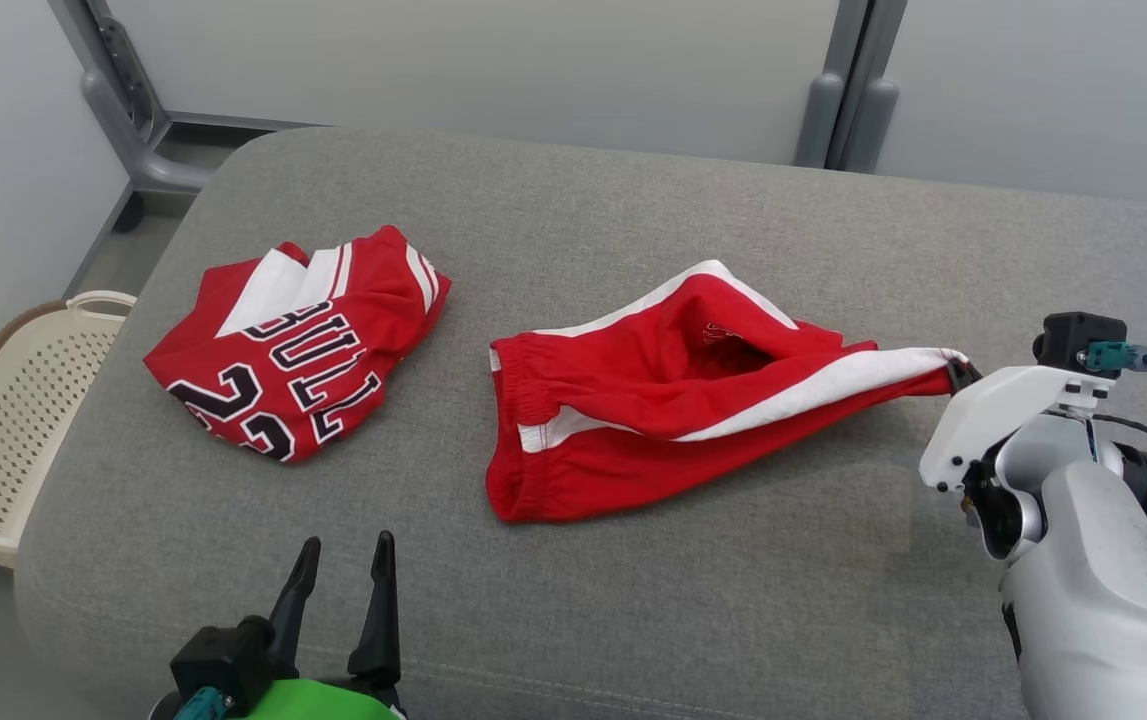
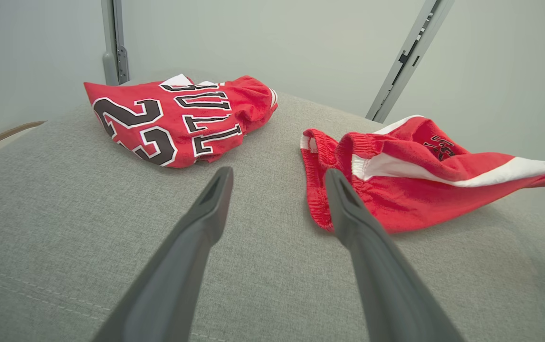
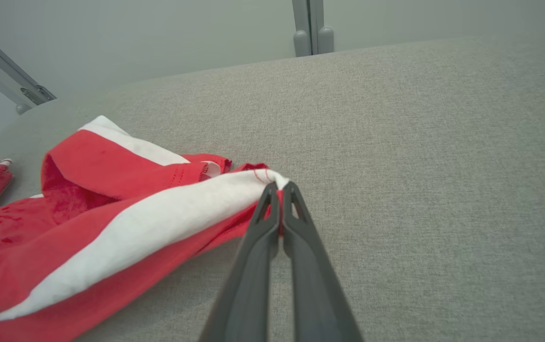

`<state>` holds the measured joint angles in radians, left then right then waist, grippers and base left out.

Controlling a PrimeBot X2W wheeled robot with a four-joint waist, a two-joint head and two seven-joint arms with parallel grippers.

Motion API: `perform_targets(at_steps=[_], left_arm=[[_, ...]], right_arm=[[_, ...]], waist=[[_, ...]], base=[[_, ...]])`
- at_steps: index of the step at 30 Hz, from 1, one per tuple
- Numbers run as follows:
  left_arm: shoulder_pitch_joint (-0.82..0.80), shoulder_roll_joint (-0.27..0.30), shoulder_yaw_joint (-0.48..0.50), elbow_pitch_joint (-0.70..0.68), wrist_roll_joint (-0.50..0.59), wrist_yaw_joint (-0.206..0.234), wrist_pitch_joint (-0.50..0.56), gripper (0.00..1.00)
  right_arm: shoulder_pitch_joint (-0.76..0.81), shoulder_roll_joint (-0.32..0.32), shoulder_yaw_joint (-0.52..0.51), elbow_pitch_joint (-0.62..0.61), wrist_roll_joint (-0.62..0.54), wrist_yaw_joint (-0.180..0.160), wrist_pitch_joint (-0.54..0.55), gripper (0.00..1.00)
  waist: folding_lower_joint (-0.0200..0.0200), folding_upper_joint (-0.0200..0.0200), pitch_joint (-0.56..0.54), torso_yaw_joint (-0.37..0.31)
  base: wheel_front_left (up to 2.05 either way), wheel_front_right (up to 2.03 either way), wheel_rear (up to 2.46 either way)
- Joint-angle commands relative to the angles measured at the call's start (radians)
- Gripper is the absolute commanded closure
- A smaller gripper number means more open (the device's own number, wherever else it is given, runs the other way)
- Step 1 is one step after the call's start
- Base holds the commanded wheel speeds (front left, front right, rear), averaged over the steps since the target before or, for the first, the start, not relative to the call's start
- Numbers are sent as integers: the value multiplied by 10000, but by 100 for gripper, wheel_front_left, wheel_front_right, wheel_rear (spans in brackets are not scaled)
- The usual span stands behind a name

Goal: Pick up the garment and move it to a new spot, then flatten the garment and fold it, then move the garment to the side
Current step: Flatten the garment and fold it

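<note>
holding one far corner of the red shorts (image 1: 653, 420), the right gripper (image 1: 963, 375) had its two dark fingers squeezed shut on the white stripe at the leg end. this looked like the first step, the picking up and moving, or maybe the start of the flattening; it was hard to say which. the shorts lay in the middle of the grey cushion (image 1: 633, 620), a bit to the right, with the held corner lifted just off the cushion and the rest resting on it. they were red with white stripes down the sides. the stretchy waist end was on the left, bunched and crinkly, and one leg gaped open like a little cave. the left gripper (image 1: 346, 545) hung low near the front edge, fingers apart, holding nothing and not touching the shorts. a red jersey (image 1: 293, 340) with black numbers lay crumpled further left, apart from the shorts. next, i think the left gripper needed to grab the waist end, so both ends could be pulled flat.
</note>
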<state>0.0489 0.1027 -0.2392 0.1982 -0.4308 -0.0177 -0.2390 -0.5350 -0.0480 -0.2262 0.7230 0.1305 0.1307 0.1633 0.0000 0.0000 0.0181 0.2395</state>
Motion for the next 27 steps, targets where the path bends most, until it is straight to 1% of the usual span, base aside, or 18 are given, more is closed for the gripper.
perform_targets(at_steps=[1, 4, 7, 9, 11, 16, 19, 20, 23, 25, 27], left_arm=[[-57, 59, 0, 16, -49, 13, -30, 0], [-32, 92, 9, 20, -66, 37, -30, 0], [-2, 133, -4, 16, -89, 48, -13, 0], [13, 159, -27, 5, -90, 56, 11, 0], [26, 179, -37, -10, -101, 73, 23, 0], [70, 216, -62, -57, -127, 102, 41, 0], [96, 238, -73, -91, -136, 99, 44, 0], [96, 238, -73, -91, -136, 99, 44, 0], [88, 228, -115, -107, -155, 95, 42, 0], [64, 215, -151, -110, -159, 87, 35, 0], [37, 206, -189, -107, -158, 77, 27, 0]], right_arm=[[162, -44, -34, -173, 162, 1, 89, 100], [236, -47, 14, -644, 513, 1, 287, 100], [379, -42, 189, -1245, 1204, 1, 599, 100], [483, -44, 324, -1777, 1926, 1, 886, 100], [670, -51, 362, -2438, 2237, 1, 1184, 100], [1370, -42, 412, -4304, 3317, 1, 2408, 100], [1906, -45, 323, -5312, 3836, 1, 3329, 100], [1906, -45, 323, -5312, 3836, 1, 3329, 100], [2294, -45, 85, -6097, 4085, 2, 4208, 100], [2389, -62, -422, -6361, 3873, 1, 4435, 100], [2262, -36, -865, -6281, 3577, 1, 4561, 100]], waist=[[0, 0, -33, -23], [0, 0, -74, -61], [0, 0, -112, -100], [0, 0, -130, -116], [0, 0, -143, -128], [0, 0, -155, -110], [0, 0, -130, -100], [0, 0, -130, -100], [0, 0, -74, -73], [0, 0, -24, -51], [0, 0, 21, -29]], base=[[0, 0, 0], [0, 0, 0], [0, 0, 0], [0, 0, 0], [0, 0, 0], [0, 0, 0], [0, 0, 0], [0, 0, 0], [0, 0, 0], [0, 0, 0], [0, 0, 0]])
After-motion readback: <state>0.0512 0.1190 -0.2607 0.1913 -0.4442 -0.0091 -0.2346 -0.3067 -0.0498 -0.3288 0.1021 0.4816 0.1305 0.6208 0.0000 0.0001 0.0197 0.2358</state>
